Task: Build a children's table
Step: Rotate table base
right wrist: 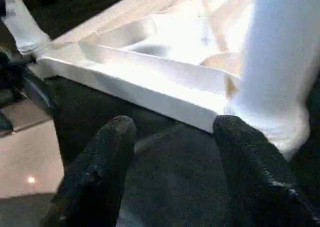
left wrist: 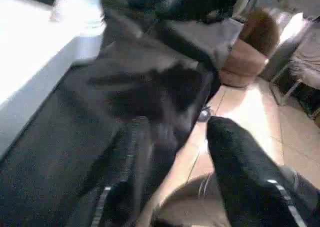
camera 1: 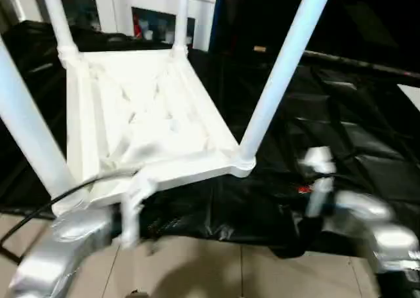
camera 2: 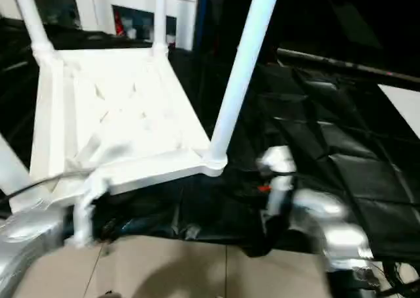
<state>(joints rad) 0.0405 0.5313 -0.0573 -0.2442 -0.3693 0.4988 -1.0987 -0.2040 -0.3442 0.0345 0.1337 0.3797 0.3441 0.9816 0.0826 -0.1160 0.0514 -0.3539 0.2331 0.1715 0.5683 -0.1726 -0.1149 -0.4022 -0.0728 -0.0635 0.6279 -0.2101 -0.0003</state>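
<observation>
Children's table [camera 1: 151, 114] lies upside down on the black-draped work table [camera 1: 341, 147], ribbed underside up, all four legs [camera 1: 282, 68] standing in the corner sockets. Left gripper [left wrist: 175, 142] is spread, holding nothing, near the front edge. Right gripper [right wrist: 172, 132] is spread, empty, apparently just short of the near-right leg's base.

No legible text, no labels, no brand marks, no numbers, no signs on any surface in view
</observation>
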